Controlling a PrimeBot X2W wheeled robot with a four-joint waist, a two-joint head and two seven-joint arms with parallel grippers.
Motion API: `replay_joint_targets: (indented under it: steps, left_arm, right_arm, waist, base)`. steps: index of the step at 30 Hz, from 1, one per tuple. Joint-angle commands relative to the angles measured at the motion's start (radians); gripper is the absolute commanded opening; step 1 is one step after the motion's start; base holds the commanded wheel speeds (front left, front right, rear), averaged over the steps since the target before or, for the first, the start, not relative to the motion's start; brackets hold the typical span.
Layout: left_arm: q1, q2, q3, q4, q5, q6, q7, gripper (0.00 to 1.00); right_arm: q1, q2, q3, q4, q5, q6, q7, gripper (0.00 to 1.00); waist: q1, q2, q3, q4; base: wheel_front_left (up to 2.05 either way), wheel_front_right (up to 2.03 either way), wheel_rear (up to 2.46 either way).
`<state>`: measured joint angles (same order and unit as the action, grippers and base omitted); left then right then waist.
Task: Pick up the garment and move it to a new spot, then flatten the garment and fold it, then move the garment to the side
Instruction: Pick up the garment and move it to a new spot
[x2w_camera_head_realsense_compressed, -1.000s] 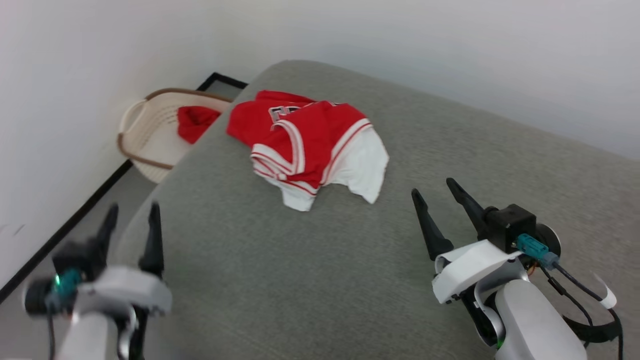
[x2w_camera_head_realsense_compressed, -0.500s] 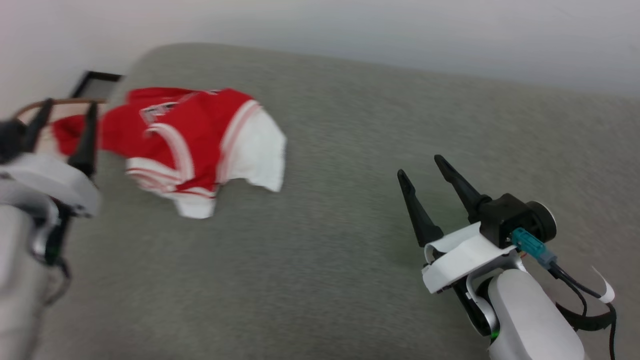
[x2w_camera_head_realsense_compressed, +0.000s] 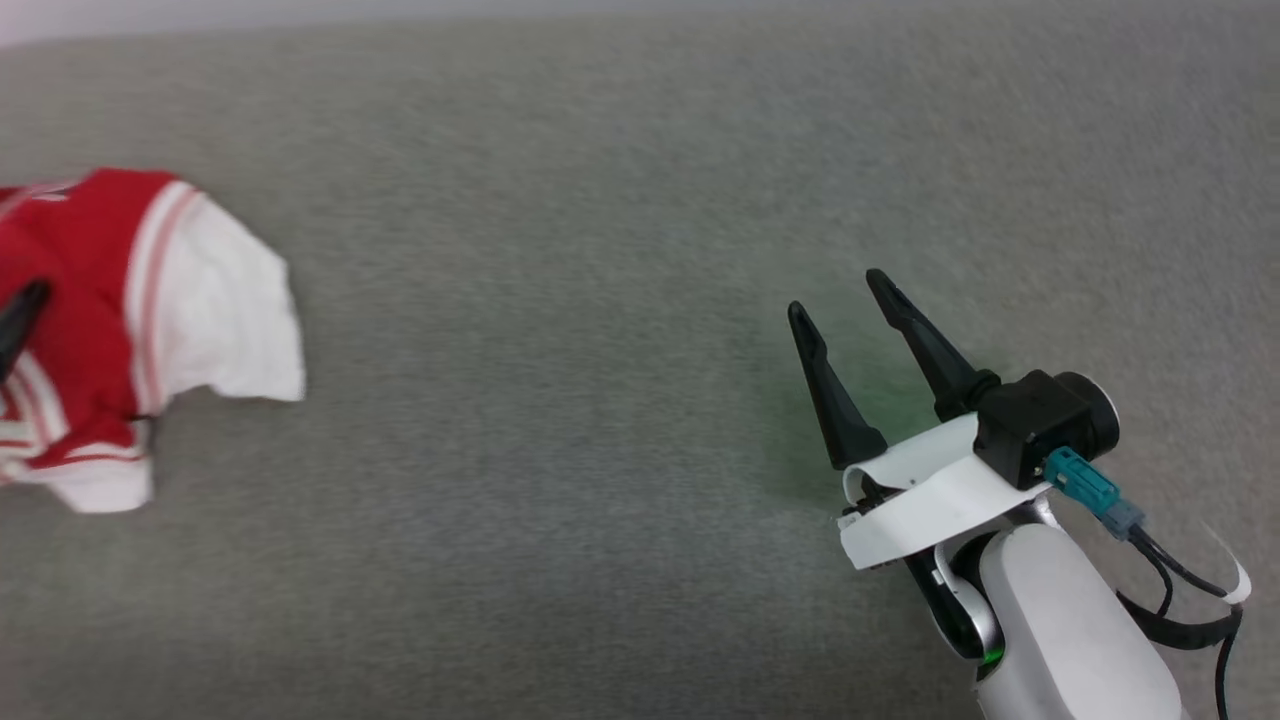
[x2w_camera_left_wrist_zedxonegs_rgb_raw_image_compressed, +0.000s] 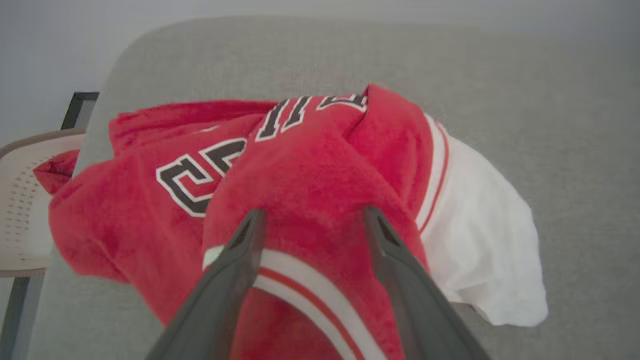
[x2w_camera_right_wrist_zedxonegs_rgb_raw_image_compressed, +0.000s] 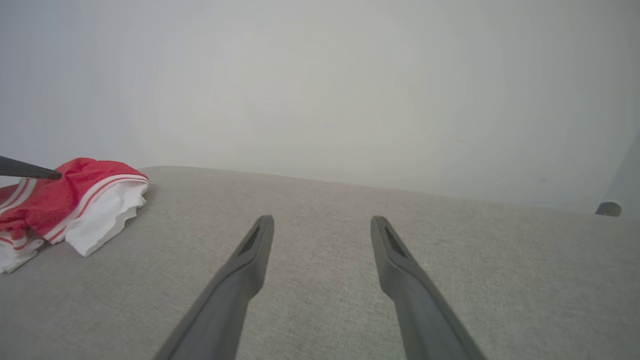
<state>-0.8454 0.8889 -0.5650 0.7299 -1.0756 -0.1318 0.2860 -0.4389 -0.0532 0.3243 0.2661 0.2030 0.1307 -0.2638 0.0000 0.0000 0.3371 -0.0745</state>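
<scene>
Beige basket (x2w_camera_left_wrist_zedxonegs_rgb_raw_image_compressed: 20, 210), red scrap (x2w_camera_left_wrist_zedxonegs_rgb_raw_image_compressed: 50, 172) inside, beside the garment (x2w_camera_left_wrist_zedxonegs_rgb_raw_image_compressed: 300, 165); left claw (x2w_camera_left_wrist_zedxonegs_rgb_raw_image_compressed: 314, 211) and right claw (x2w_camera_head_realsense_compressed: 837, 294) spread.

The garment (x2w_camera_head_realsense_compressed: 110, 290) lies on the bench (x2w_camera_head_realsense_compressed: 600, 450) at the frame's left edge; the right gripper (x2w_camera_head_realsense_compressed: 835, 293) stands lower right, well apart.

- Left fingers (x2w_camera_left_wrist_zedxonegs_rgb_raw_image_compressed: 235, 270) spread wide, clamped on nothing.
- Right fingers (x2w_camera_head_realsense_compressed: 832, 395) spread wide, empty, rising from the pale right forearm (x2w_camera_head_realsense_compressed: 1060, 630) at the head view's lower right.
</scene>
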Motion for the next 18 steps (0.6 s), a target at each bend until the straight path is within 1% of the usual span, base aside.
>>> replay_joint_targets:
  steps: [1,4,7,11,15,16,17,18]
  left_arm:
    - [0.005,0.034,-0.023,-0.004,-0.026,0.002,0.033,1.0]
    - [0.006,0.072,-0.062,-0.003,-0.09,0.002,0.108,1.0]
    - [0.01,0.089,-0.087,0.004,-0.163,0.002,0.185,1.0]
    - [0.036,0.077,-0.138,0.015,-0.229,0.003,0.271,1.0]
    - [0.05,0.05,-0.176,0.022,-0.268,0.004,0.293,1.0]
    - [0.051,0.04,-0.183,0.02,-0.276,0.004,0.29,0.53]
    - [0.052,0.029,-0.188,0.016,-0.286,0.004,0.286,0.33]
    - [0.051,0.018,-0.191,0.014,-0.297,0.003,0.282,0.0]
  right_arm:
    - [0.002,0.004,0.003,-0.014,0.001,0.0,-0.001,1.0]
    - [0.0,0.003,0.0,-0.039,-0.007,0.0,-0.001,1.0]
    - [0.004,0.003,-0.007,-0.068,-0.01,0.0,-0.001,1.0]
    - [0.011,0.004,-0.009,-0.099,-0.012,0.0,-0.001,1.0]
    - [0.012,0.004,0.0,-0.114,-0.015,0.0,-0.001,1.0]
    - [0.01,0.004,0.002,-0.117,-0.016,0.0,-0.001,1.0]
    - [0.009,0.004,0.002,-0.12,-0.018,0.0,-0.001,1.0]
    - [0.007,0.004,0.002,-0.122,-0.018,0.0,-0.001,1.0]
  waist:
    - [0.0,0.0,0.124,-0.119]
    - [0.0,0.0,0.158,-0.14]
    - [0.0,0.0,0.189,-0.152]
    - [0.0,0.0,0.215,-0.158]
    - [0.0,0.0,0.221,-0.154]
    - [0.0,0.0,0.22,-0.152]
    - [0.0,0.0,0.218,-0.149]
    - [0.0,0.0,0.215,-0.145]
  base:
    - [0.0,0.0,0.0]
    - [0.0,0.0,0.0]
    - [0.0,0.0,0.0]
    - [0.0,0.0,0.0]
    - [0.0,0.0,0.0]
    - [0.0,0.0,0.0]
    - [0.0,0.0,0.0]
    - [0.0,0.0,0.0]
